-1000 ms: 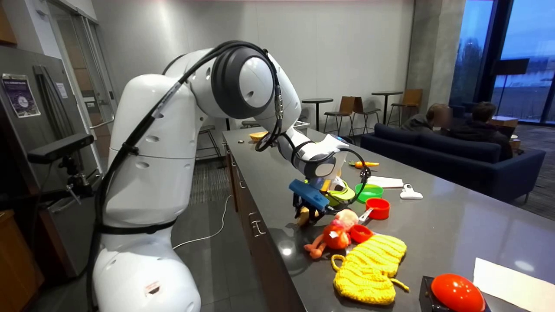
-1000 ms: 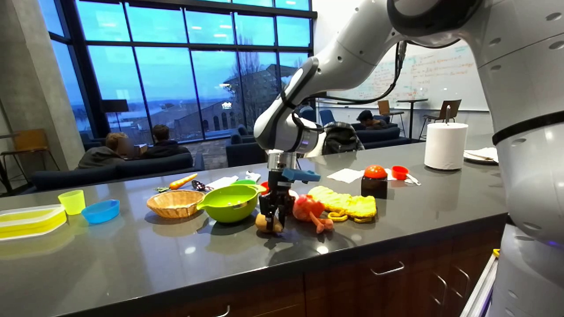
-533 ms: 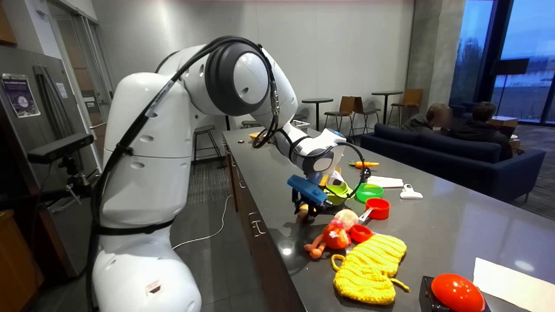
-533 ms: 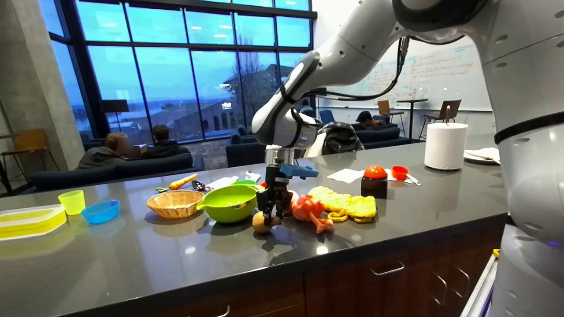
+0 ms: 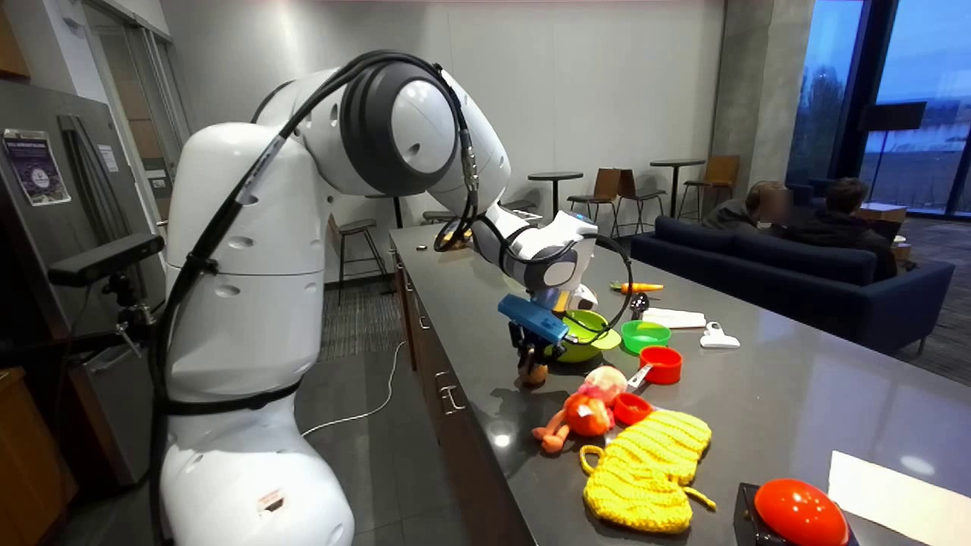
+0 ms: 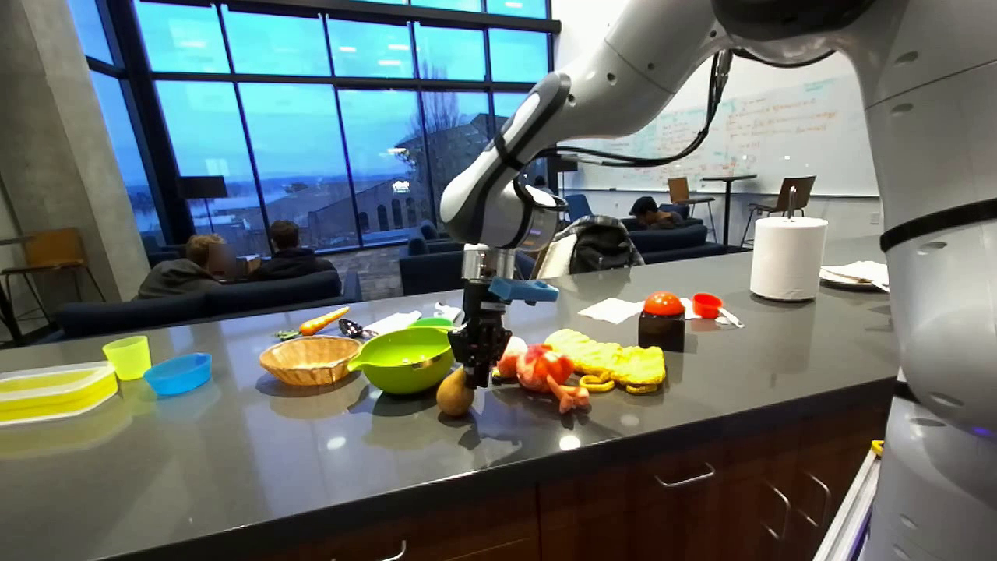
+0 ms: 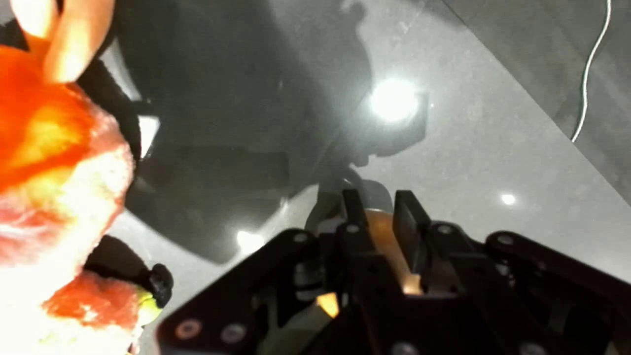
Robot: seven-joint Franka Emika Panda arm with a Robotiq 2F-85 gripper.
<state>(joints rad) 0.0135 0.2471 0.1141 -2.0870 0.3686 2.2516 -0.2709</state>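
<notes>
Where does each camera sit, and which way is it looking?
Exterior view: close to the arm, facing along the counter toward the wall; most of the arm shows.
Exterior view: in front of the counter, facing over it to the windows; the arm shows at upper right.
Wrist view: by the gripper, facing down at the counter; its fingers show, with the pear between them.
Both exterior views share the green bowl.

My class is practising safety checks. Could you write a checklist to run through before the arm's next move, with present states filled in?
1. End effector closed on brown pear: ok.
2. Pear fully off the counter: cannot tell.
3. Red doll apart from end effector: ok.
4. Gap between end effector and lime-green bowl: cannot tell; they overlap in both exterior views.
5. Counter near the pear uncluttered: not ok; doll and bowl are close by.
</notes>
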